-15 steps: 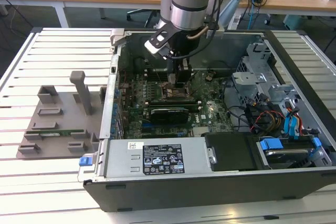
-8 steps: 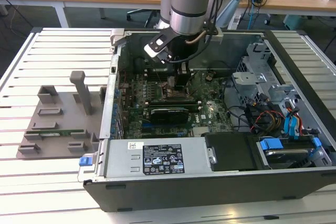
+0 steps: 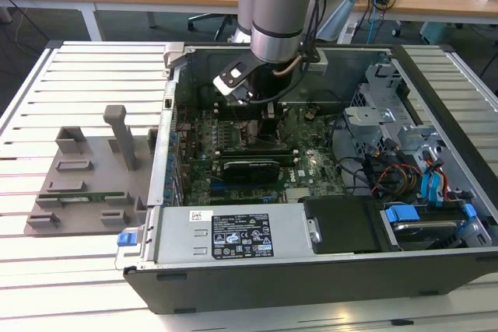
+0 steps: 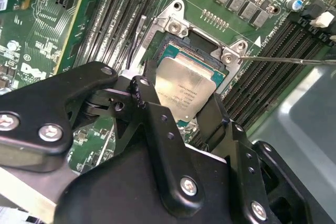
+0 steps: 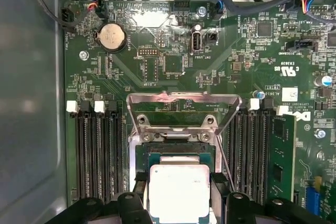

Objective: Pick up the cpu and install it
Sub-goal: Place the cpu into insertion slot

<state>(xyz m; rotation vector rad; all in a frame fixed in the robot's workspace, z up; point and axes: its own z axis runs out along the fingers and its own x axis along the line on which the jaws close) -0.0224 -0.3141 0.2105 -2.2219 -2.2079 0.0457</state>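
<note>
Inside an open computer case (image 3: 311,270) on a slatted table (image 3: 78,285), the cpu (image 4: 186,90) was pinched at its edges between the gripper's (image 4: 178,98) fingers (image 4: 149,103), over the motherboard socket (image 5: 181,153). A memory stick (image 5: 282,156) was seated nearby.

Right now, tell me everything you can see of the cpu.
The cpu is a flat square chip with a silvery-grey metal top bearing faint print and a thin green rim. It lies level at the open socket, whose metal latch plate is swung back. The black pincer is closed on it, fingers against two opposite edges. Whether it is fully seated I cannot tell.
</note>
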